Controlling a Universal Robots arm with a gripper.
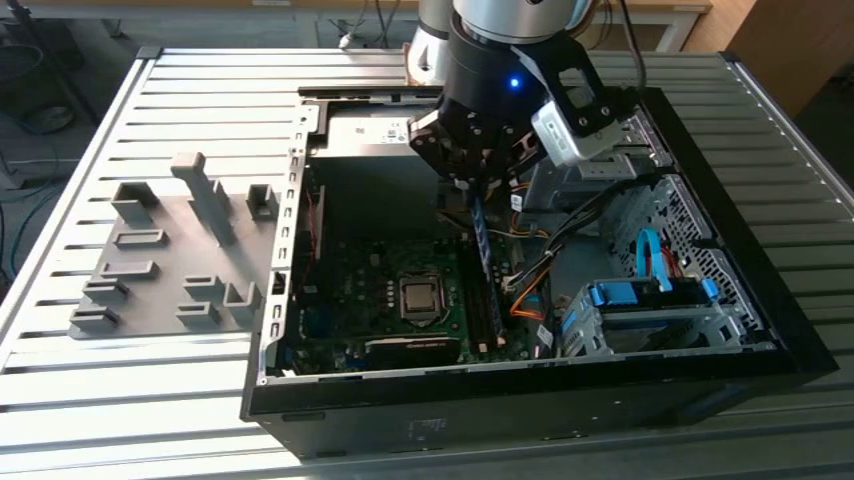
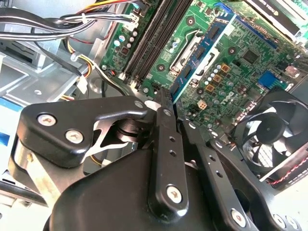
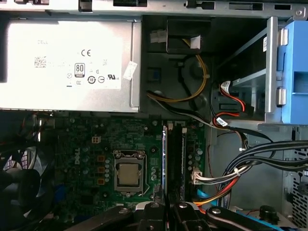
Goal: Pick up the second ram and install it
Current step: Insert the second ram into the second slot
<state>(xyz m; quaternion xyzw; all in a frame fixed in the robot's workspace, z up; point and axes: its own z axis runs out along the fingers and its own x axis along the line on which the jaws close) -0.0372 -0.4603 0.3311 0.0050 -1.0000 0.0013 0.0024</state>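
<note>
**Ram held over motherboard slots**

Tool (image 1: 474, 180) hangs inside the open case (image 1: 747, 330), above the motherboard (image 1: 387, 300). Its fingers are clamped on the ram (image 1: 483, 250), which stands on edge as a thin blue stick running down from the fingertips towards the slots (image 1: 487, 310) just beside the CPU socket (image 1: 419, 296). In the first wrist view the ram (image 3: 164, 159) appears edge-on as a narrow vertical strip, lined up with the slots (image 3: 176, 159) and gripped between the two fingers (image 3: 149, 211). Whether its lower edge touches a slot cannot be told.

In the second wrist view the fingers (image 2: 166, 144) sit close together over the slots (image 2: 154, 38), with a fan (image 2: 274, 130) close by.

Grey holder tray (image 1: 174, 250) lies on the slatted tabletop (image 1: 134, 400), towards the exterior view's left of the case and apart from the tool. Power supply (image 3: 67, 62) sits at the far end of the case, with cable bundles (image 3: 255, 159) and a blue drive bracket (image 3: 296, 72) alongside.
</note>
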